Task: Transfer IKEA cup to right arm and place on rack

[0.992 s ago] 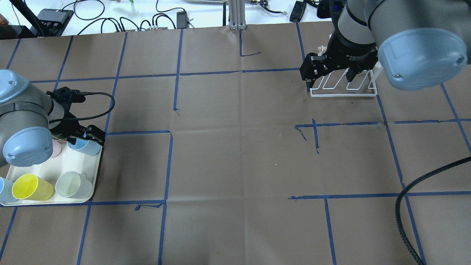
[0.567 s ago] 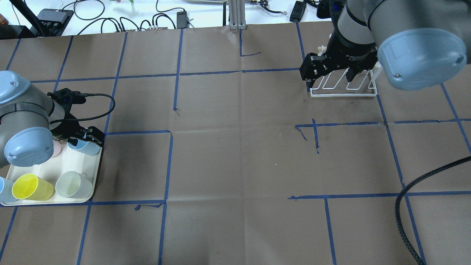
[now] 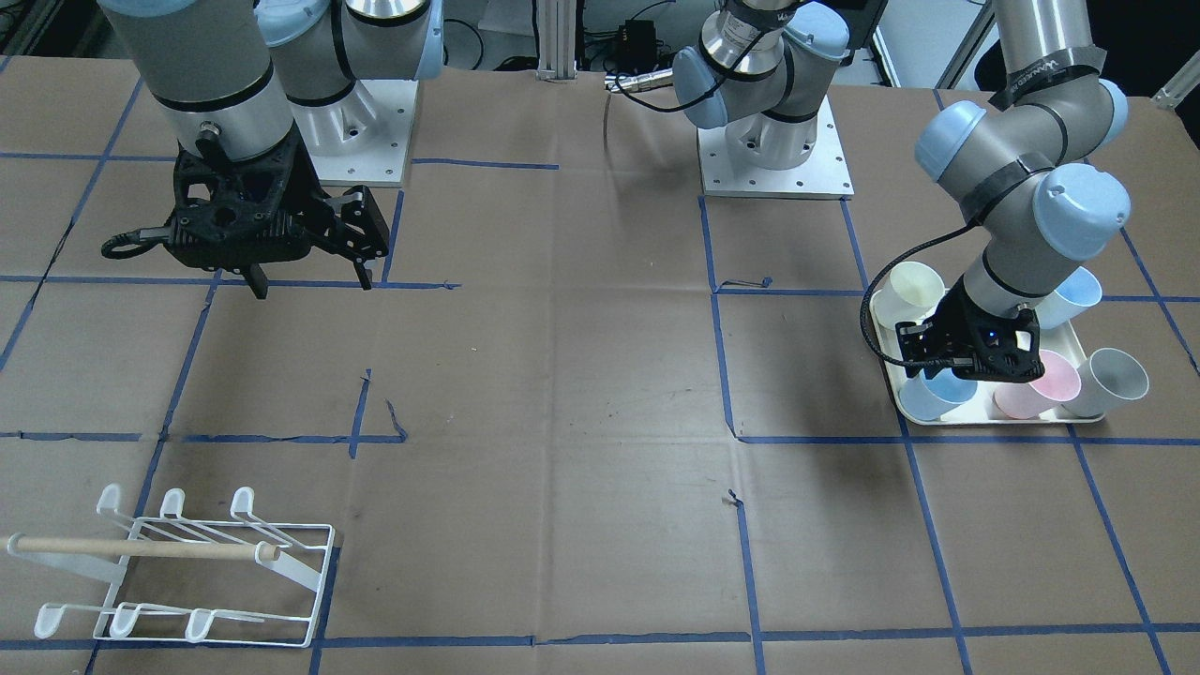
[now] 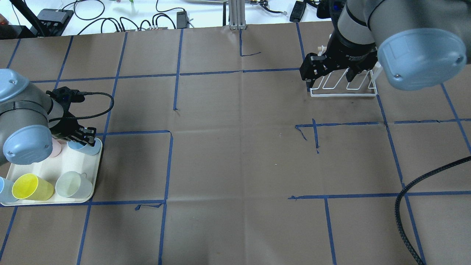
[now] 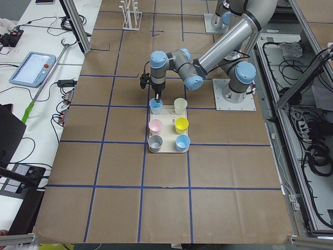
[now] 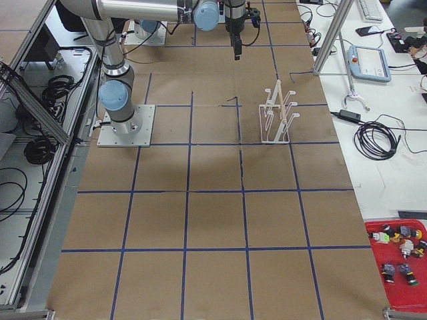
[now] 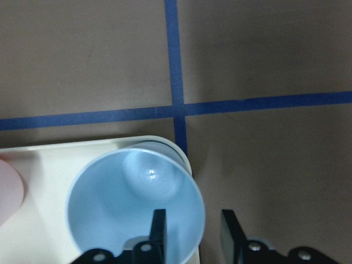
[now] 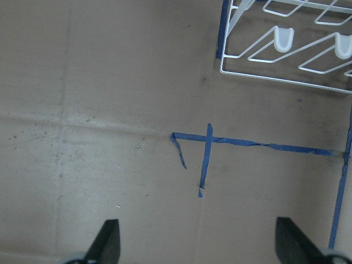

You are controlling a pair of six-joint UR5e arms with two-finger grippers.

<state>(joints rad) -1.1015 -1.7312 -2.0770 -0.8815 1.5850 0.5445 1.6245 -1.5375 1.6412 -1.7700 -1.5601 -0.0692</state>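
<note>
A light blue IKEA cup [image 7: 132, 203] stands upright in the corner of the cream tray [image 4: 48, 165]; it also shows in the front view [image 3: 937, 396]. My left gripper [image 7: 193, 231] is lowered over it, one finger inside the rim and one outside. A small gap shows on each side of the wall, so it is still open. My right gripper [image 3: 310, 285] hangs wide open and empty above the table, with bare paper between its fingertips [image 8: 110, 242]. The white wire rack [image 3: 178, 562] with its wooden dowel stands apart from it, towards the table's far edge.
Also on the tray are a yellow cup [image 4: 31, 187], a pale grey cup [image 4: 73, 185], a pink cup [image 4: 55, 148] and another blue one [image 4: 3, 189]. A thick braided hose [image 4: 404, 198] crosses the near right corner. Blue tape lines grid the brown paper.
The left gripper's fingers have drawn closer together around the blue cup's rim. The right arm has not moved.
</note>
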